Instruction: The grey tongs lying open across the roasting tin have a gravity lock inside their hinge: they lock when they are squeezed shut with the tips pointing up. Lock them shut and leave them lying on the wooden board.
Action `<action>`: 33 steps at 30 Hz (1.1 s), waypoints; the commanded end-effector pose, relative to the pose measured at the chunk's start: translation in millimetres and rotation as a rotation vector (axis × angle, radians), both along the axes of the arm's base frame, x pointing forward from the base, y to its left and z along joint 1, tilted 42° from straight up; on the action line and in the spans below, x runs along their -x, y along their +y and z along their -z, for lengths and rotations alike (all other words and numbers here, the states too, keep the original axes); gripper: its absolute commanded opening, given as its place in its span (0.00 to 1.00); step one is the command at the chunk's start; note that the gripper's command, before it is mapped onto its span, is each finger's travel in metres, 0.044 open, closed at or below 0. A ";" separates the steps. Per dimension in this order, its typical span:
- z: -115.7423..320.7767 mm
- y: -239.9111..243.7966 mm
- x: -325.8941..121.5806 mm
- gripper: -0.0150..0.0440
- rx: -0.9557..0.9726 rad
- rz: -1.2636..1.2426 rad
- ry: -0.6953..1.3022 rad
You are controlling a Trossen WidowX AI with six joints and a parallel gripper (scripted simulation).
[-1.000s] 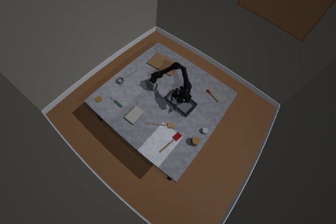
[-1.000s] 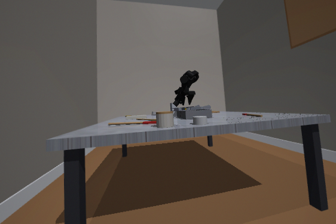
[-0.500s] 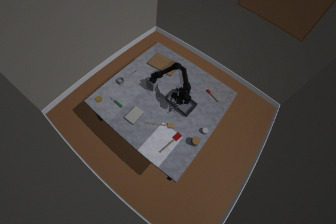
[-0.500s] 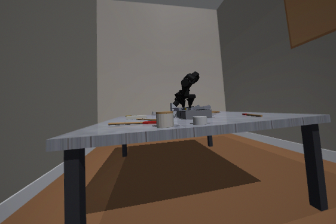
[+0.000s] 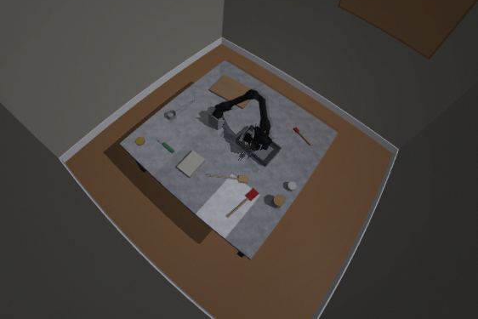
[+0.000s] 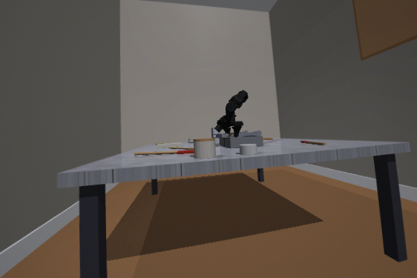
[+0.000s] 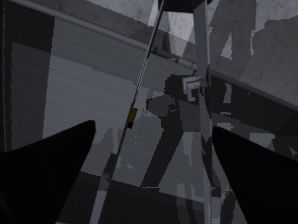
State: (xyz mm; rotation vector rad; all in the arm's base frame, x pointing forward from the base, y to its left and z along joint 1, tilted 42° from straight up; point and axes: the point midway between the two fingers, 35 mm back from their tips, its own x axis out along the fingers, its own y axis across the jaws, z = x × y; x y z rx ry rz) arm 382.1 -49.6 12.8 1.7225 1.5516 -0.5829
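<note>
Grey tongs (image 7: 203, 110) lie open across the roasting tin (image 5: 270, 159) (image 6: 243, 141) (image 7: 30, 95), between the spread, empty fingers of the gripper (image 5: 253, 144) (image 6: 231, 133) (image 7: 154, 128); the tin's walls flank them. In the top view, the wooden board (image 5: 227, 88) sits at eleven o'clock from the tin; a red-headed brush (image 5: 303, 136) (image 6: 314, 143) lies at two.
</note>
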 end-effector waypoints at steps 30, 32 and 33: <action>12.7 13.6 -0.5 0.80 -0.004 -0.002 0.001; 12.7 13.6 -0.5 0.77 -0.004 -0.002 0.001; 12.7 13.6 -0.5 0.76 -0.004 -0.002 0.001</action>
